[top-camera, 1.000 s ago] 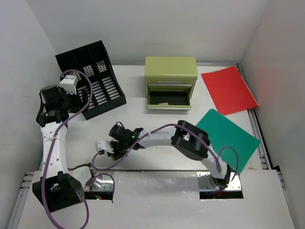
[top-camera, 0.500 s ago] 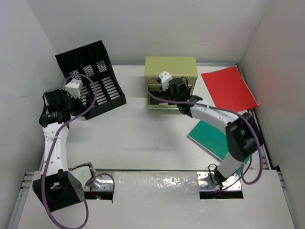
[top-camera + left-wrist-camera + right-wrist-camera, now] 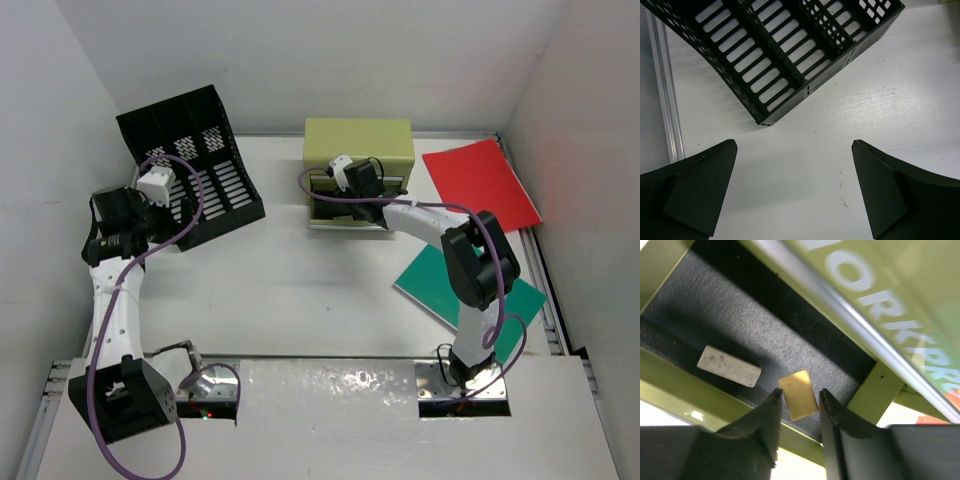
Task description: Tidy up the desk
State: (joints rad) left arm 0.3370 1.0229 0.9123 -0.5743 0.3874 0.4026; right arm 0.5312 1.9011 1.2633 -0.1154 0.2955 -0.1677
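**A:** Where does each tool stand over the desk [image 3: 300, 300]?

**B:** The white top lies directly under the left gripper [image 3: 794, 146]; its jaws are spread fully and nothing is between them. Ahead of its tips stands the black file rack [image 3: 790, 45], one corner nearest; off to its left runs a metal edge rail [image 3: 665, 100].

**A:** And the right gripper [image 3: 800, 391]?

**B:** It is over the open drawer [image 3: 740, 335] of the olive chest [image 3: 358, 148]; its jaws are parted by a narrow gap. A small yellow tab [image 3: 798, 396] lies flat on the dark liner between the tips; they flank it closely, and it does not look clamped.

**A:** Anything else close to it?

**B:** A pale speckled block [image 3: 729, 366] lies on the liner left of the tips; the drawer's front lip crosses just under them; the chest's face rises beyond, with white lettering [image 3: 880, 305] that is blurred and cut off at the frame.

**A:** Does the overhead view show those pieces?

**B:** In part; there the right wrist and its cable cover part of the drawer mouth; only the wrist camera gives the tab. The overhead view also gives the red folder [image 3: 480, 188] to the right of that gripper and the green folder [image 3: 440, 285] to its lower right; the right arm crosses part of the green one.
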